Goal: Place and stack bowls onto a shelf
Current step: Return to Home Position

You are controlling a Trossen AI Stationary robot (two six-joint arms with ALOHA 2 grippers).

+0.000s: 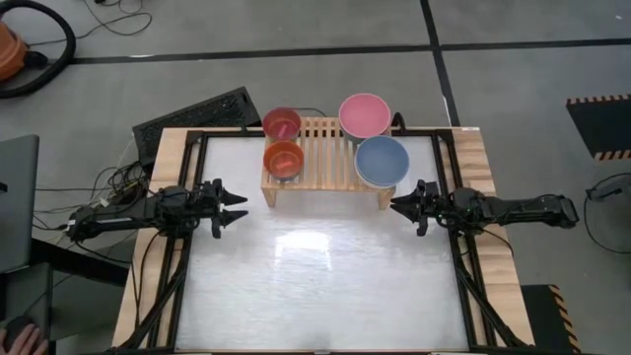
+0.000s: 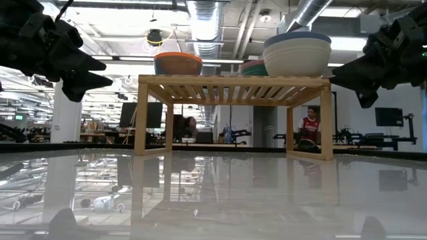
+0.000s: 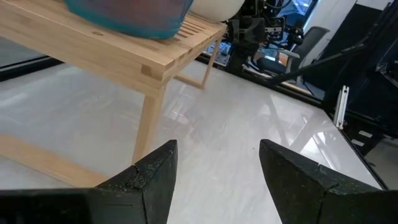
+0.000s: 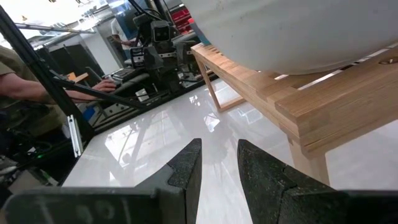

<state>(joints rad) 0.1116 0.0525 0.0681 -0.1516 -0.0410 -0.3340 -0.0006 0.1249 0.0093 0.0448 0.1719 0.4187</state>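
The light-wood shelf (image 1: 323, 163) stands at the table's far middle on its side legs. On its slats sit a magenta bowl (image 1: 282, 123) and an orange bowl (image 1: 283, 158) on the left, and a light pink bowl (image 1: 365, 115) and a slate blue bowl (image 1: 382, 161) on the right. In the low view the slate blue bowl (image 2: 297, 38) sits nested in a cream bowl (image 2: 297, 61). The orange bowl (image 2: 178, 63) tops its own stack. My left gripper (image 1: 240, 206) hovers open off the shelf's near left leg. My right gripper (image 1: 396, 205) hovers off the near right leg, open by a narrow gap.
A black perforated panel lies past the table's far left corner. Black frame rails (image 1: 187, 266) run along both table sides. A person's arm (image 4: 18, 81) shows beyond the table in the right wrist view. The glossy white tabletop (image 1: 315, 276) stretches toward the near edge.
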